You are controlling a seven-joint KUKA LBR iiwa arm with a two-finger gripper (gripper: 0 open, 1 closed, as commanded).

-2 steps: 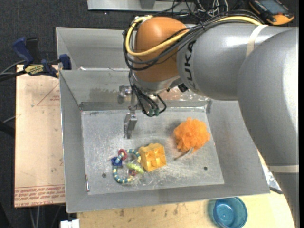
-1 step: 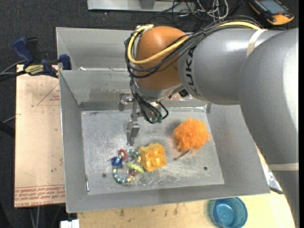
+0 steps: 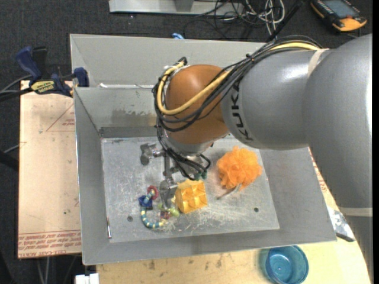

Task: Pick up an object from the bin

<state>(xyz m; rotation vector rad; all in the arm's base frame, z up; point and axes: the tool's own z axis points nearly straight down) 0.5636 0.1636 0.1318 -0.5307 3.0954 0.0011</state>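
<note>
My gripper [image 3: 170, 185] hangs below the arm's wrist over the front middle of the bin. Right beside it on the right lies a yellow crumpled block [image 3: 191, 196], touching or nearly touching the gripper's tip. To the left and in front of the tip lies a string of coloured beads [image 3: 153, 210], curled on the bin floor. An orange fuzzy ball [image 3: 239, 166] rests further right, apart from the gripper. I see nothing lifted off the floor.
The arm and its orange cover with cables hide the back middle of the bin. The bin's slanted walls rise on the left and at the back. Bare floor shows along the left side and the front right.
</note>
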